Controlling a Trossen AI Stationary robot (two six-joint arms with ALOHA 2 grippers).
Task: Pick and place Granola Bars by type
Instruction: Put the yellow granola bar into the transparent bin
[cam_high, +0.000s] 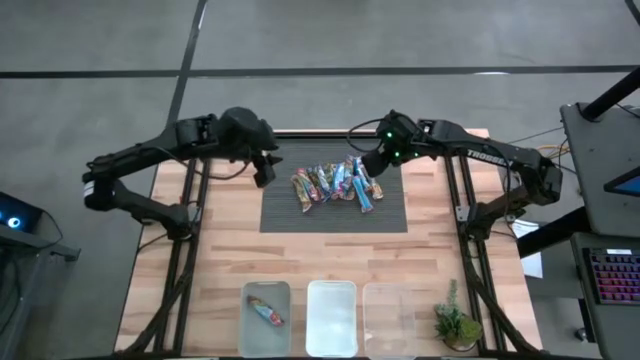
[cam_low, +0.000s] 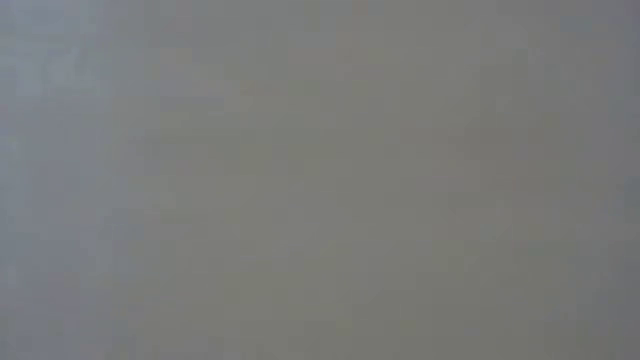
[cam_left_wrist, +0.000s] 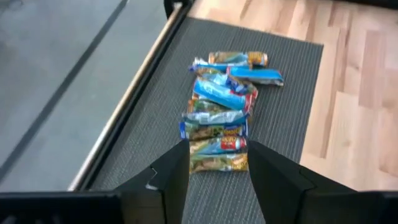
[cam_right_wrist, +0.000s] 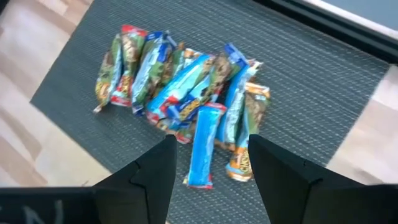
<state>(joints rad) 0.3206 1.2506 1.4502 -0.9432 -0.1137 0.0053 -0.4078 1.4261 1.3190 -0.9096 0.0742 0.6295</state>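
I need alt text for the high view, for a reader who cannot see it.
A pile of granola bars lies on a dark mat, with the left gripper and right gripper open at either end. Of three clear bins on the wooden table, the left holds one bar.

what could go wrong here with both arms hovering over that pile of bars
The Granola Bars lie overlapped in one tight heap on the grey mat, so an open gripper could pinch two at once or drag neighbours.

The left gripper and right gripper both face that heap from opposite ends, so they may collide.

Only the left bin holds a bar; mixed wrappers invite a wrong-type drop.
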